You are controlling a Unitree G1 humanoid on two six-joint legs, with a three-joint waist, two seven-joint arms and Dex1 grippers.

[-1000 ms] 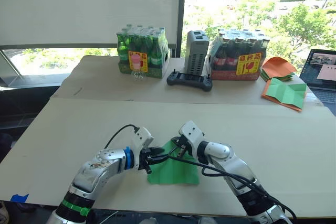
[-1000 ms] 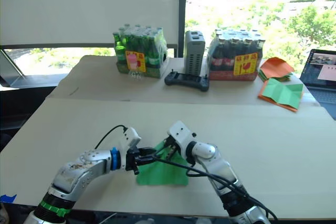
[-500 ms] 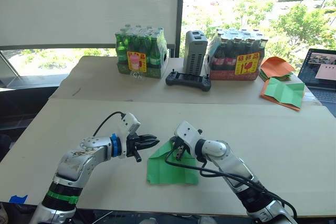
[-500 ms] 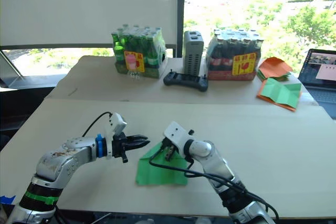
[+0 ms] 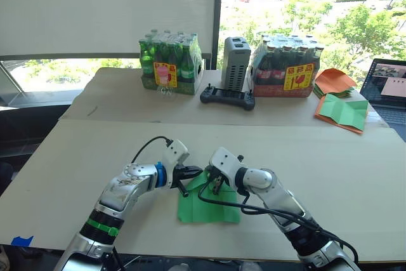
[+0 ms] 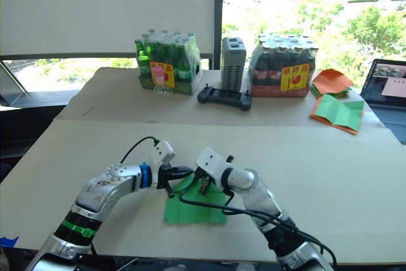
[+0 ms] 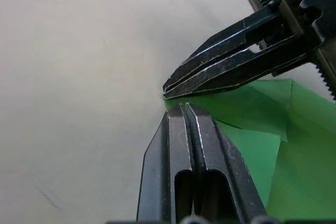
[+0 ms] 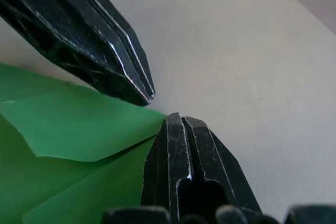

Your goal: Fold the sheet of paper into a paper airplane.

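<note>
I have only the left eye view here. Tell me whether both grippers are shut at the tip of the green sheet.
Observer: Yes. The left wrist view shows the left gripper with its fingers pressed together, at the pointed tip of the sheet of paper.
Operator: Report the right one.
Observer: The right gripper is shut too, its tips at the same corner of the paper.
Operator: Say whether the two grippers touch.
Observer: Their tips sit very close, but a thin strip of table shows between them in the right wrist view.
</note>
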